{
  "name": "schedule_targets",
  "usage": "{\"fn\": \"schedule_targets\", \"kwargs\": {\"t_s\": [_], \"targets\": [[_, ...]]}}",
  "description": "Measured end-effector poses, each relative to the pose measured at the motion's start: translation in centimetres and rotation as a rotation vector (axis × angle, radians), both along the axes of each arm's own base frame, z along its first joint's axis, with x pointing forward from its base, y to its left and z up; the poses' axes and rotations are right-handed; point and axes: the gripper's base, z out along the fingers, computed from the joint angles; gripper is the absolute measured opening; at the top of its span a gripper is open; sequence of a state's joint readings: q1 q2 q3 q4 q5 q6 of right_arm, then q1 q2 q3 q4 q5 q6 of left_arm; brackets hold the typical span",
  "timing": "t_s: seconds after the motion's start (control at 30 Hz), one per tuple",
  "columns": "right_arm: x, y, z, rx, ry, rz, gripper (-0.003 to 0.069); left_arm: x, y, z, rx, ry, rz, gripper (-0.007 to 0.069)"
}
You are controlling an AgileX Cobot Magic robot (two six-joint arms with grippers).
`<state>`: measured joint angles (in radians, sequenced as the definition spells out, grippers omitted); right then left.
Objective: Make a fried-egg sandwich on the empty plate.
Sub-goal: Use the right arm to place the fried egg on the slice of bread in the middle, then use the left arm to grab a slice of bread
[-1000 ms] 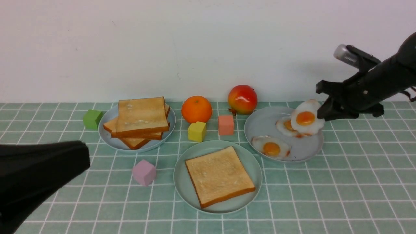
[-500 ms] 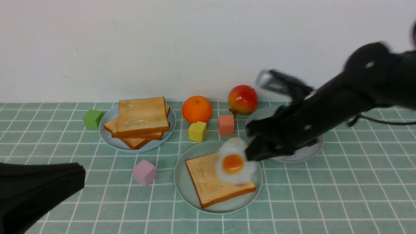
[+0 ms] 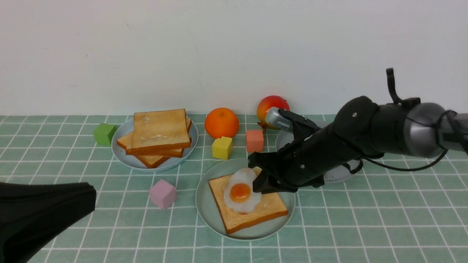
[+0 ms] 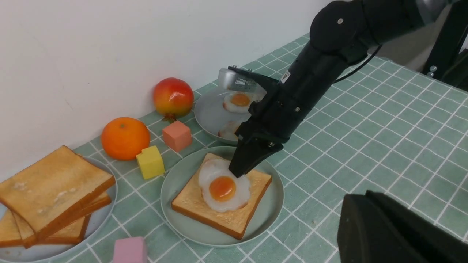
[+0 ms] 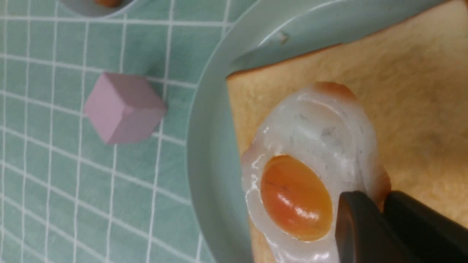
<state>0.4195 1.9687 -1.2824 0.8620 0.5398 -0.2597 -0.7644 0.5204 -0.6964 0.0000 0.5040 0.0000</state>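
The fried egg (image 3: 240, 191) lay on the toast slice (image 3: 265, 212) in the mint-green plate (image 3: 203, 199), its 2 o'clock edge pinched by the right tool (image 3: 259, 185). Filling seemed placed; next: release, then fetch a slice from the toast stack (image 3: 158, 133) at 10 o'clock.

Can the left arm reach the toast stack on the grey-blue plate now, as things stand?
Probably yes. The toast stack lies on the left arm's own side, with its top slice uncovered. The right gripper grips the fried egg over the mint-green plate, off that path.
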Motion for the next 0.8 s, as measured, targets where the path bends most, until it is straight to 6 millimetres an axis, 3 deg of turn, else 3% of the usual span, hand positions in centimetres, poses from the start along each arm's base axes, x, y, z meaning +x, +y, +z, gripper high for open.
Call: {"fn": "schedule_targets", "kwargs": {"t_s": [0.13, 0.27, 0.33, 0.37, 0.4, 0.47, 0.5, 0.53, 0.6, 0.67, 0.7, 0.77, 0.8], "targets": [[0.1, 0.0, -0.2, 0.004, 0.002, -0.011, 0.0120, 0.0, 0.0, 0.0, 0.000, 0.000, 0.000, -0.0013], [0.3, -0.1, -0.6, 0.001, 0.003, -0.023, 0.0244, 0.0, 0.0, 0.0, 0.000, 0.000, 0.000, -0.0013], [0.4, -0.9, -0.2, 0.014, 0.029, -0.026, 0.0367, 0.0, 0.0, -0.1, 0.005, 0.005, 0.000, -0.0013], [0.4, -0.9, -0.2, 0.014, 0.029, -0.026, 0.0367, 0.0, 0.0, -0.1, 0.005, 0.005, 0.000, -0.0013], [0.3, -1.7, 0.6, 0.022, 0.039, -0.016, 0.0423, 0.0, 0.0, -0.2, 0.016, 0.017, 0.000, -0.0013], [0.1, -2.9, 2.1, 0.022, 0.036, 0.007, 0.0456, 0.2, -0.2, -0.7, 0.039, 0.067, -0.001, -0.0013], [-0.5, -3.9, 4.3, 0.013, 0.010, 0.038, 0.0456, 0.5, -0.6, -1.1, 0.056, 0.118, 0.005, -0.0013], [-0.5, -4.0, 4.2, 0.007, 0.008, 0.038, 0.0456, 0.5, -0.6, -1.2, 0.059, 0.120, 0.005, -0.0013], [-2.7, -5.8, 8.8, -0.059, -0.057, 0.119, 0.0391, 2.0, -2.0, -2.5, 0.109, 0.237, 0.026, -0.0013], [-4.1, -6.4, 10.8, -0.092, -0.096, 0.153, 0.0340, 3.1, -3.0, -3.3, 0.154, 0.287, 0.037, -0.0013], [-6.1, -7.2, 13.1, -0.147, -0.150, 0.190, 0.0255, 4.6, -4.3, -3.9, 0.208, 0.332, 0.049, -0.0013], [-7.7, -7.7, 14.5, -0.191, -0.188, 0.215, 0.0188, 6.0, -5.3, -4.4, 0.250, 0.368, 0.061, -0.0013], [-9.8, -8.1, 16.1, -0.219, -0.239, 0.237, 0.0107, 7.9, -6.4, -4.4, 0.278, 0.405, 0.089, -0.0013]]}}
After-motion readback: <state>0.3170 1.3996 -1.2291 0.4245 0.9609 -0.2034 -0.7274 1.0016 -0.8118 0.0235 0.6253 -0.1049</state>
